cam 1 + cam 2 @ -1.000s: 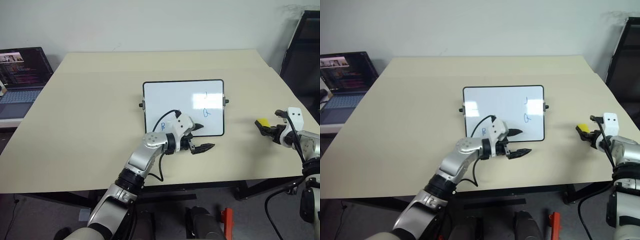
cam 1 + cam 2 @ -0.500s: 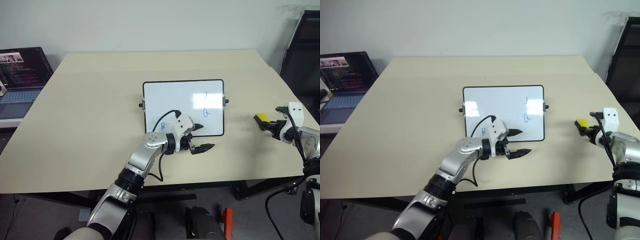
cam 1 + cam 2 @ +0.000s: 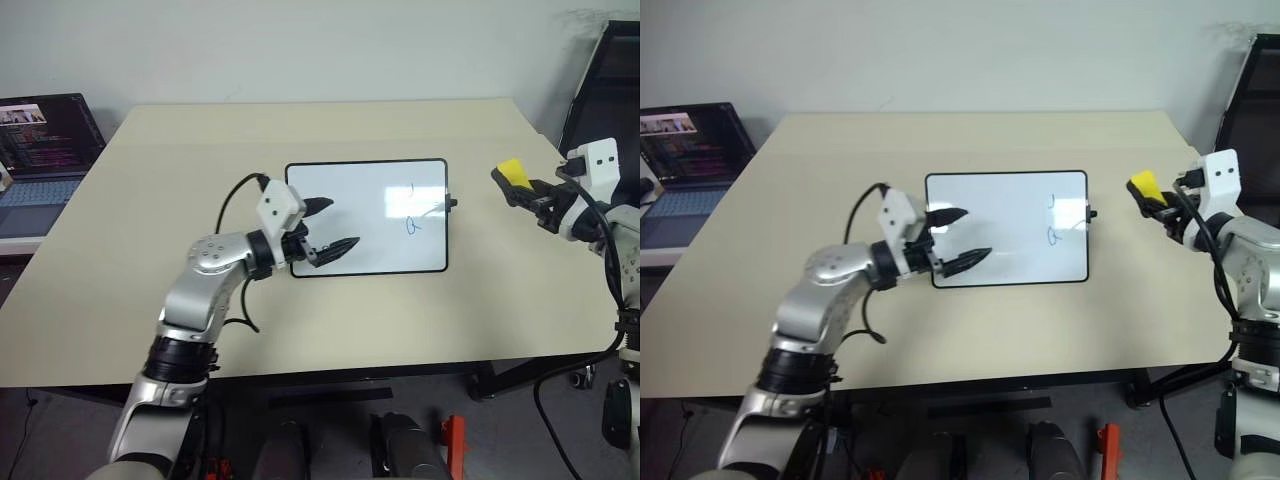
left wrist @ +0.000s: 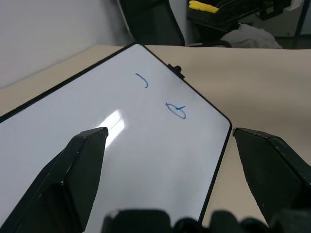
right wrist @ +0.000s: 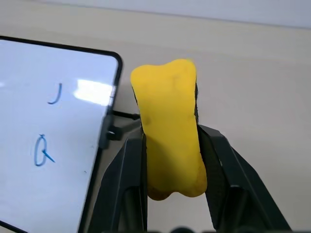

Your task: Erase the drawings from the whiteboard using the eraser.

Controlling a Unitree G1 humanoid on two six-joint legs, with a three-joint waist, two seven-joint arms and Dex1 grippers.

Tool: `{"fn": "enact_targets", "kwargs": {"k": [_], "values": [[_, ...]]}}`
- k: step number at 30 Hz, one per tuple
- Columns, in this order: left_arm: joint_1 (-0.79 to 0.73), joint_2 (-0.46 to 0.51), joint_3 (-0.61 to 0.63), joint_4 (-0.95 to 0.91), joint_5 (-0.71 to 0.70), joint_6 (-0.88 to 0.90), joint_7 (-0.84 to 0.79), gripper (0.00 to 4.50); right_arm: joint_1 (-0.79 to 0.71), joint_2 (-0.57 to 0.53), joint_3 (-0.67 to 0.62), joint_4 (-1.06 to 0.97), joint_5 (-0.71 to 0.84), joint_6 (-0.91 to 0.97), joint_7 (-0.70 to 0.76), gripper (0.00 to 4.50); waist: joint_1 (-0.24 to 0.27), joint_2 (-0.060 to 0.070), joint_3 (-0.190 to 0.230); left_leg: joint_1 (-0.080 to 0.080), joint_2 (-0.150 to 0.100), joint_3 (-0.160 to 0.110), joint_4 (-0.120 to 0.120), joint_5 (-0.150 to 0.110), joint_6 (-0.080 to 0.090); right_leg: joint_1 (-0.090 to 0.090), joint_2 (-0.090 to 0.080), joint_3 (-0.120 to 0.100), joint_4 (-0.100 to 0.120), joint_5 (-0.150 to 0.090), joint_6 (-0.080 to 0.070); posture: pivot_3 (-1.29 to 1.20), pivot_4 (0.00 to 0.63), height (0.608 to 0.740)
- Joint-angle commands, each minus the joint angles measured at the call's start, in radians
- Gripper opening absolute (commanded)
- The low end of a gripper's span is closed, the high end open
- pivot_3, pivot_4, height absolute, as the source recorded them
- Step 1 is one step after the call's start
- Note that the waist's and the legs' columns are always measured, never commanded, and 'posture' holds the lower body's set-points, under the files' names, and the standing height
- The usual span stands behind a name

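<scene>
Left tool (image 3: pixel 332 225): I see it spread open, empty, over the whiteboard's (image 3: pixel 367 216) near-left part.
Right tool (image 3: pixel 522 190): clamped on the yellow eraser (image 3: pixel 510 172), raised off the board's right edge.
Drawings (image 3: pixel 413 224): two blue marks on the right side; possibly more under my left arm.
Risk: eraser pressure could slide the unpinned board.
Worktop (image 3: pixel 150 240): beige, bare; laptop (image 3: pixel 42 160) far left, pale wall behind.
</scene>
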Motion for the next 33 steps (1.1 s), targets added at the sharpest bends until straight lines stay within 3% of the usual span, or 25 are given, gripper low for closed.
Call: {"fn": "enact_targets", "kwargs": {"k": [1, 6, 11, 19, 24, 33], "values": [[0.041, 0.066, 0.071, -0.101, -0.051, 0.019, -0.023, 4.5, -0.021, 0.01, 0.031, -0.089, 0.008, -0.056, 0.027, 1.12, 0.0, 0.0, 0.0, 0.0, 0.0, 0.0, 0.0, 0.0, 0.0, 0.0, 0.0, 0.0, 0.0, 0.0, 0.0, 0.0, 0.15, 0.74], [0.103, 0.145, 0.141, -0.073, -0.043, -0.038, -0.028, 4.5, -0.039, 0.048, 0.11, -0.085, -0.051, -0.156, 0.018, 1.12, 0.001, 0.0, 0.0, 0.0, 0.0, 0.0, 0.0, 0.0, 0.0, 0.0, 0.0, -0.001, 0.0, 0.0, 0.0, 0.0, 0.15, 0.74], [0.168, 0.158, 0.163, -0.043, -0.062, -0.12, -0.063, 4.5, -0.064, 0.124, 0.178, -0.134, -0.057, -0.226, 0.041, 1.12, 0.001, 0.0, 0.0, 0.0, 0.001, 0.0, 0.0, 0.0, 0.0, 0.0, 0.0, -0.001, 0.0, 0.0, -0.001, 0.0, 0.15, 0.74], [0.265, 0.151, 0.135, 0.098, 0.028, -0.361, -0.092, 4.5, -0.078, 0.273, 0.444, -0.161, -0.203, -0.432, 0.094, 1.12, 0.002, 0.0, 0.0, 0.0, 0.002, 0.0, -0.001, 0.0, 0.0, -0.001, 0.0, -0.002, 0.0, -0.001, -0.002, 0.0, 0.15, 0.74], [0.32, 0.157, 0.117, 0.153, 0.073, -0.453, -0.099, 4.5, -0.058, 0.337, 0.561, -0.064, -0.303, -0.558, 0.109, 1.12, 0.002, 0.0, 0.0, 0.0, 0.002, 0.0, -0.001, 0.0, 0.0, -0.001, 0.0, -0.002, 0.0, -0.001, -0.002, 0.0, 0.15, 0.74], [0.351, 0.156, 0.102, 0.157, 0.096, -0.468, -0.082, 4.5, -0.136, 0.422, 0.602, 0.247, -0.399, -0.68, 0.112, 1.12, 0.005, 0.0, 0.0, 0.0, 0.002, 0.0, -0.001, 0.0, 0.0, -0.001, -0.001, -0.004, 0.001, 0.002, -0.007, 0.0, 0.15, 0.74]]}}
